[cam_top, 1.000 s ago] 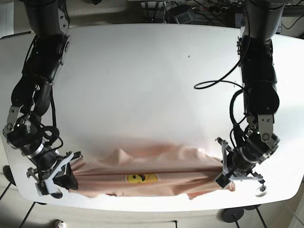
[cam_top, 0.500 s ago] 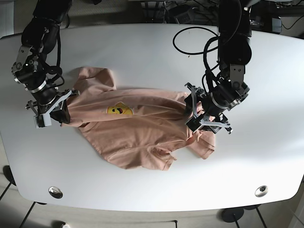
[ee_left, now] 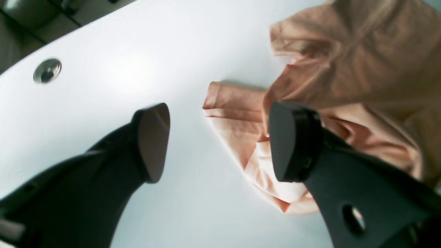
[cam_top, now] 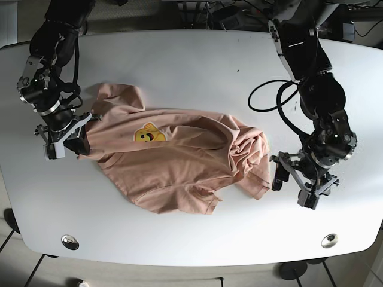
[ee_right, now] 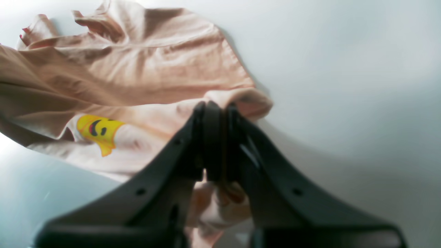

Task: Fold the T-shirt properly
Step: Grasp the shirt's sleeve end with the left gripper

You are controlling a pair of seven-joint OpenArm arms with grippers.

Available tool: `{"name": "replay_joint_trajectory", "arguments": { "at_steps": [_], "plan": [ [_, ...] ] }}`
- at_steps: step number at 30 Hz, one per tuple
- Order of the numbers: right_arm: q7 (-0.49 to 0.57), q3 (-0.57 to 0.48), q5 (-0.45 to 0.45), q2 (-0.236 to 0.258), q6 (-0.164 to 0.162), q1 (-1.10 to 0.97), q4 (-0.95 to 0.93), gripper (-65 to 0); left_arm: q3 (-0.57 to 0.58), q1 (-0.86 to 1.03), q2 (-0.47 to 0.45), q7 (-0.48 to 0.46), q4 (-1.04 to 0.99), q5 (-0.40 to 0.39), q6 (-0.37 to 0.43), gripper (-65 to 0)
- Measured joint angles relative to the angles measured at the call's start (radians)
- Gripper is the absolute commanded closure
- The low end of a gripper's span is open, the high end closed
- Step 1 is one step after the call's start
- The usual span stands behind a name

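The peach T-shirt (cam_top: 173,158) with a yellow emoji print (cam_top: 149,133) lies crumpled across the middle of the white table (cam_top: 191,72). Its right side is bunched into a heap (cam_top: 248,149). My right gripper (cam_top: 79,143), on the left of the base view, is shut on the shirt's left edge. In the right wrist view the gripper (ee_right: 214,108) pinches a fold of cloth, with the print (ee_right: 98,131) to its left. My left gripper (cam_top: 293,184) is open and empty, just right of the bunched side. In the left wrist view the gripper (ee_left: 220,141) stands wide apart, with the shirt (ee_left: 344,69) behind the right finger.
Two metal grommets sit near the table's front edge (cam_top: 69,241) (cam_top: 328,240); one shows in the left wrist view (ee_left: 47,70). A black cable (cam_top: 269,101) loops beside the left arm. Bare white tabletop lies behind and in front of the shirt.
My left gripper has let go of the shirt and moved right. The shirt's right side has dropped into a bunched heap. The right gripper is still holding.
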Motion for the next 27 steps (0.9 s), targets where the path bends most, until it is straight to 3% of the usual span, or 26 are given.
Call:
{"name": "replay_joint_trajectory", "arguments": {
  "at_steps": [3,10,17,27],
  "plan": [
    [-0.001,0.001,0.000,0.002,0.000,-0.001,0.000,-2.2,-0.029,-0.075,-0.031,-0.109,-0.227,0.002,0.021,-41.8],
    [0.000,0.001,0.000,0.002,0.000,-0.001,0.000,-2.2,0.034,-0.173,-0.085,-0.359,-0.724,0.004,0.070,-41.9],
    [0.000,0.008,0.000,0.002,0.000,-0.002,0.000,-2.2,0.034,-0.225,-0.074,-0.483,-0.987,-0.008,0.071,-41.9],
    [0.000,0.008,0.000,0.002,0.000,-0.001,0.000,-2.2,0.031,-0.250,0.006,-0.521,-1.057,-0.027,0.066,-39.6]
  ]
}}
